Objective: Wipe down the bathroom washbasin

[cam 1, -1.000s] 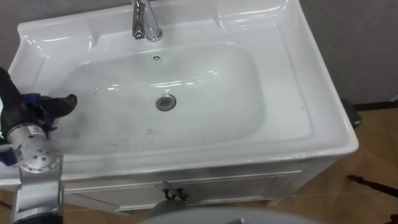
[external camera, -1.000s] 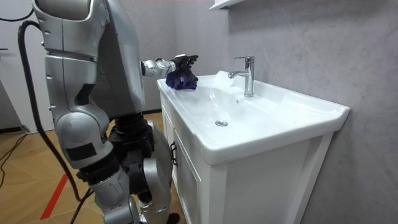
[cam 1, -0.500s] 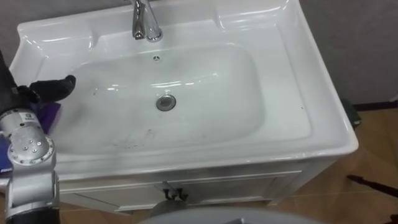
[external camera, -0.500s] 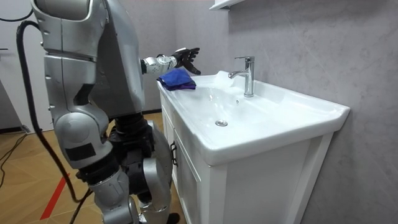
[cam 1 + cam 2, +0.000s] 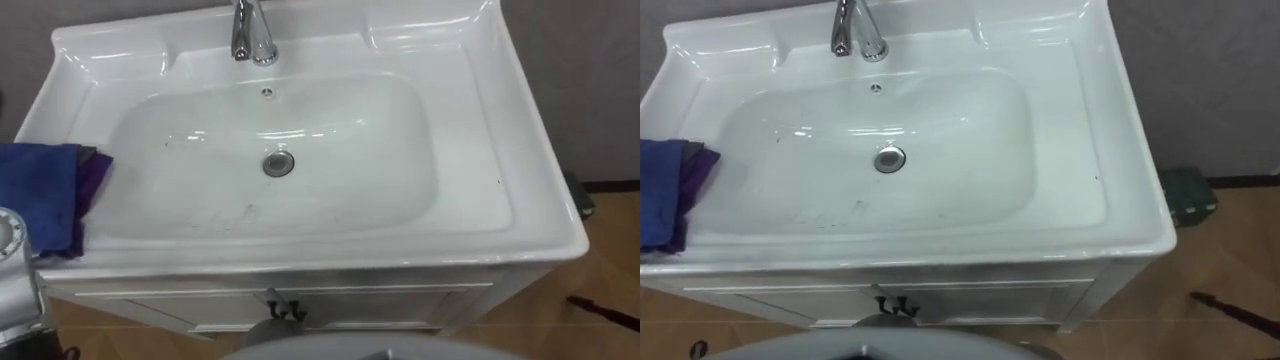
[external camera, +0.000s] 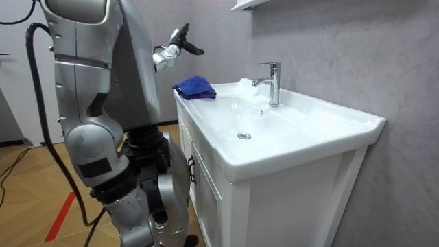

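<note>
**Blue cloth lying on the basin's rim, robot's left hand held in the air above it**

A white ceramic basin (image 5: 480,120) sits on a white cabinet (image 5: 380,305) against a grey wall. Seen from the robot's head, the bowl is a wide, shallow rectangle with rounded corners. A round metal drain (image 5: 278,163) sits near its middle, and a chrome faucet (image 5: 252,35) stands upright on the back ledge. A few faint dark marks (image 5: 232,212) show on the bowl's floor, in front of the drain and a little to the left.

A folded blue cloth (image 5: 40,195) lies on the flat rim at the basin's left end, just beside the bowl. Nothing touches it.

In the room view the robot stands upright at the front of the cabinet, near the cloth's end of the basin. Its left hand (image 6: 180,40) is up in the air, above the cloth and well apart from it, close to the grey wall. The dark fingers look loosely spread and hold nothing.

On the wooden floor to the right of the cabinet sits a small dark green object (image 5: 1188,195), near the wall.
</note>
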